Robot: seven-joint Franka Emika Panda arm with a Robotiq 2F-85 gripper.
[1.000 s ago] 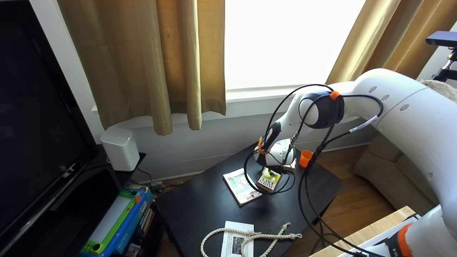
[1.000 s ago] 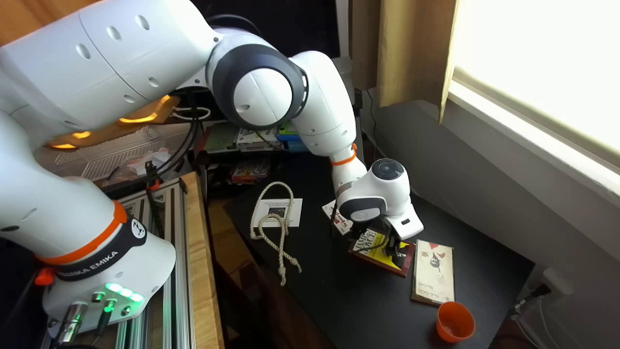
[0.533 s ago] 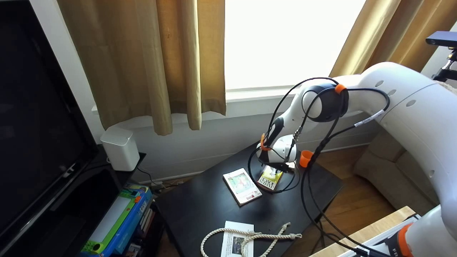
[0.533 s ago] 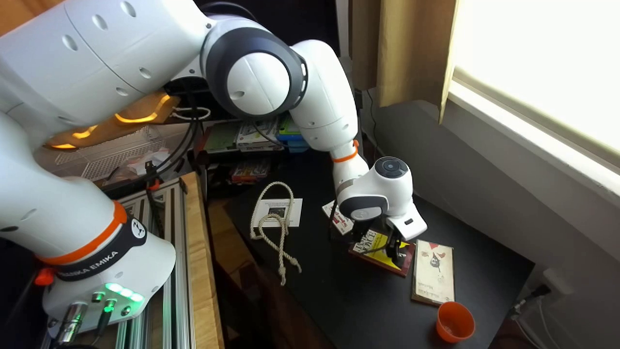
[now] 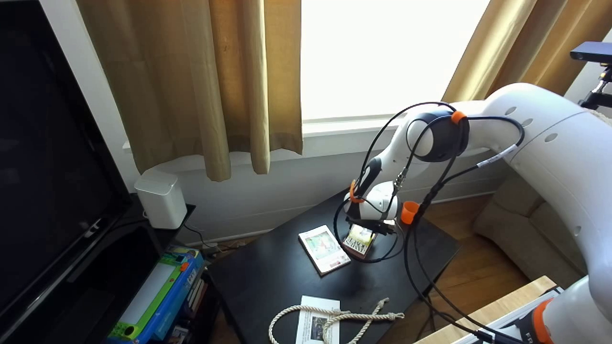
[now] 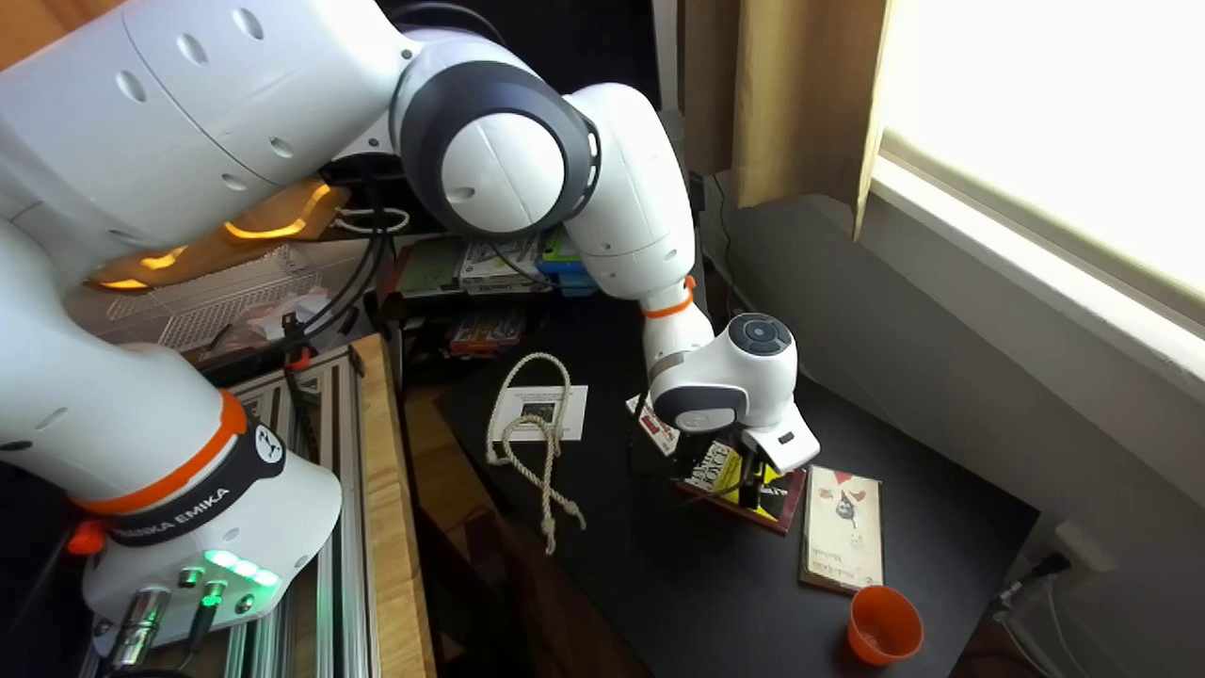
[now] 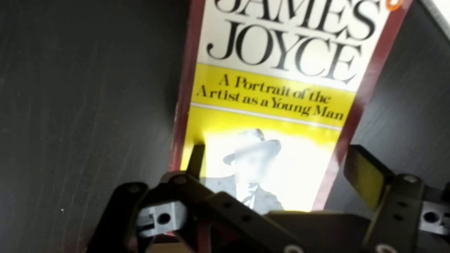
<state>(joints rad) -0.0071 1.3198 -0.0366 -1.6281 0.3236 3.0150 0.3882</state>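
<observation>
- The hand point(image 7: 276, 151) has its fingers point(image 7: 365, 175) spread wide, gripping nothing, low over the James Joyce book point(image 7: 277, 105); whether it touches the cover, I cannot tell.
- In the wrist view, the finger toward nine o'clock overlaps the cover just inside its edge; the finger toward three o'clock stands at the opposite edge.
- The James Joyce book lies flat on the black bench point(image 5: 267, 267), beneath the hand in both exterior views. In the wrist view its author's name sits toward twelve o'clock and a hatted figure toward six, with a maroon border along the sides.
- In an exterior view, counted from that book, a cream book point(image 6: 843, 546) lies just beside it between three and four o'clock, and an orange cup point(image 6: 885, 624) stands between four and five.
- In an exterior view, again from that book, a white book point(image 5: 324, 248) lies near it between eight and nine o'clock, a sheet of paper point(image 5: 306, 327) at seven; a rope point(image 5: 368, 317) crosses the sheet, its ends at five.
- There too, the white arm point(image 5: 540, 129) extends from two o'clock, the bright window point(image 5: 382, 57) is near twelve, and a television point(image 5: 52, 167) stands between nine and ten.
</observation>
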